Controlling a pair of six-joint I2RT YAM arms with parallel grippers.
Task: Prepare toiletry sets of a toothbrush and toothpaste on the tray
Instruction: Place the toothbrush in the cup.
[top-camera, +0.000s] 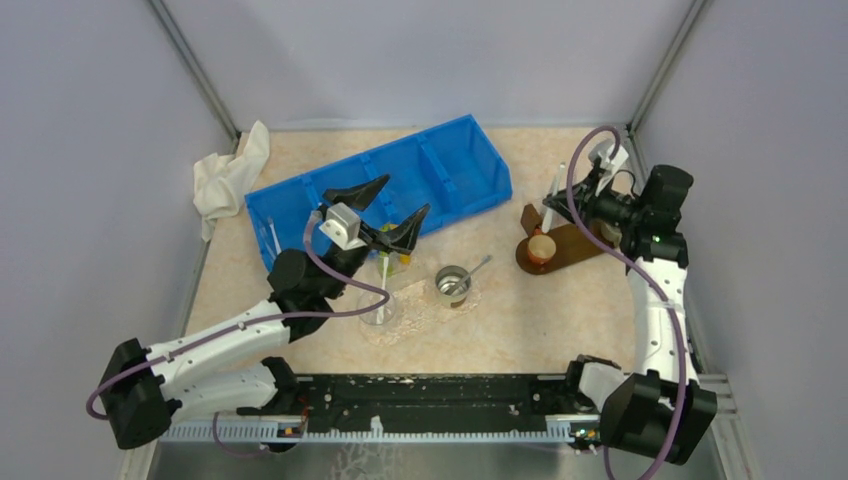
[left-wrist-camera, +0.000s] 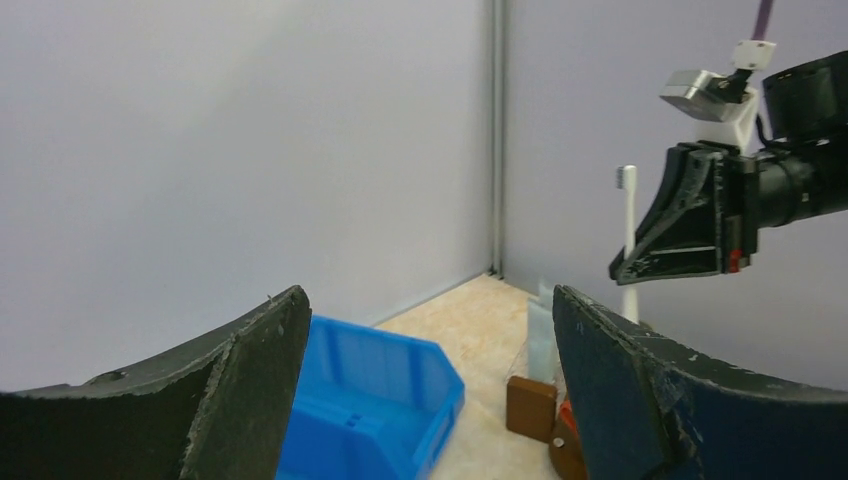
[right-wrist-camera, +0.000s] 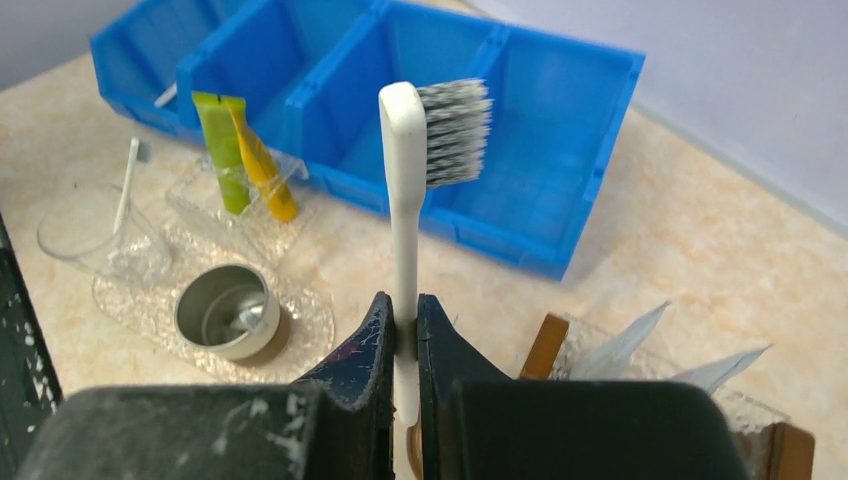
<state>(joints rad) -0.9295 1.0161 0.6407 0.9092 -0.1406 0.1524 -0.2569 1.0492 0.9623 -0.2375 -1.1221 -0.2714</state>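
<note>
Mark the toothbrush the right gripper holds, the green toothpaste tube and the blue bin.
toothbrush (right-wrist-camera: 404, 215): right wrist view, mid-handle below the bristles.
green toothpaste tube (right-wrist-camera: 224, 150): right wrist view, middle of the tube body.
blue bin (top-camera: 452, 160): top external view, bare floor of its rightmost compartment.

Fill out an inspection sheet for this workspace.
Surface: beige speckled table.
Job's things: toothbrush held upright; second toothbrush in clear cup; yellow and green toothpaste tubes in clear holder; brown tray.
Clutter: white cloth, blue bin, metal cup.
Grippers: left gripper open, empty; right gripper shut on toothbrush.
Cables: purple cables loop along both arms.
Surroundings: grey walls.
</note>
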